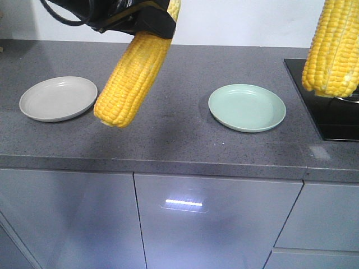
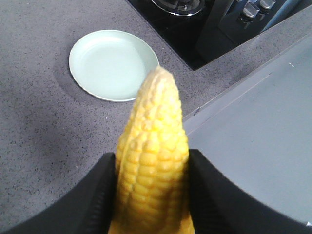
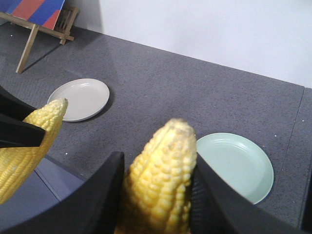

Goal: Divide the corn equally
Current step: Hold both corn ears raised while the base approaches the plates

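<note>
My left gripper [image 2: 152, 187] is shut on a yellow corn cob [image 2: 153, 156], held in the air. In the front view this cob [image 1: 132, 78] hangs slanting between the grey plate [image 1: 58, 98] and the green plate [image 1: 247, 107], blunt end down. My right gripper [image 3: 158, 195] is shut on a second corn cob [image 3: 161, 180]. That cob [image 1: 334, 47] hangs at the far right over the cooktop's [image 1: 331, 106] edge. Both plates are bare. The right wrist view shows the green plate [image 3: 239, 165] just beyond its cob's tip, with the left cob [image 3: 29, 146] at the left edge.
The black cooktop [image 2: 195, 29] with a burner and knobs is set into the grey counter to the right of the green plate [image 2: 112, 63]. The counter's front edge drops to grey cabinet doors [image 1: 213, 224]. A wooden stand [image 3: 44, 19] sits at the far left.
</note>
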Controlling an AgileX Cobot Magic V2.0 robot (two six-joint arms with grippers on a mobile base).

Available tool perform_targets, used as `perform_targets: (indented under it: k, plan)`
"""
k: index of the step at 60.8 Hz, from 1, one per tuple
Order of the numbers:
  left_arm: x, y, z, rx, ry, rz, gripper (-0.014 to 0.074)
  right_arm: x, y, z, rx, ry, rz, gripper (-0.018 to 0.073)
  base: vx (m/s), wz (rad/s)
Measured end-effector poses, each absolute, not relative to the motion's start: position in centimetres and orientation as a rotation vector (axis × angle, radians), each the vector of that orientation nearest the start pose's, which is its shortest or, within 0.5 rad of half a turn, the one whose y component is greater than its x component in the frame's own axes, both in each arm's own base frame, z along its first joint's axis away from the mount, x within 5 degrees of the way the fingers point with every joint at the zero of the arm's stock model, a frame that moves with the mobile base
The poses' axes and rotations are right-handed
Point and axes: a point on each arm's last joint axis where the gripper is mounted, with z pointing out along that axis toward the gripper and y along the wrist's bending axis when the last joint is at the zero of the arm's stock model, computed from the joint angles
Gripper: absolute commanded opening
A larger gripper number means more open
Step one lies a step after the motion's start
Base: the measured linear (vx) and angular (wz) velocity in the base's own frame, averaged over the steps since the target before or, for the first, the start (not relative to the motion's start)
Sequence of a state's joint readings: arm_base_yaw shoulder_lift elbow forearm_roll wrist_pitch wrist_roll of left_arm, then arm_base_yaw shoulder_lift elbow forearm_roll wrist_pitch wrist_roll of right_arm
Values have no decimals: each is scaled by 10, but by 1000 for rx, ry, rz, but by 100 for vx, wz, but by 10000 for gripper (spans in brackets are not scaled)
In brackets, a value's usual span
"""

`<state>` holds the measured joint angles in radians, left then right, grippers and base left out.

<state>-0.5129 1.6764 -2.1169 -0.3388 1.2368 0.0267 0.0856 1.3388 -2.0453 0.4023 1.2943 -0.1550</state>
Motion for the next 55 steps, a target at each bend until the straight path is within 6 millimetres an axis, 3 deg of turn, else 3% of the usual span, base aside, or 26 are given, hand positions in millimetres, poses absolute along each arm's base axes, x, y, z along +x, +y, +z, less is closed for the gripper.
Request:
perform_targets:
  k: [55]
  plan:
    - [282, -192, 490, 656, 2215, -676, -7, 204, 52, 562, -366, 2004, 424, -4, 3, -4]
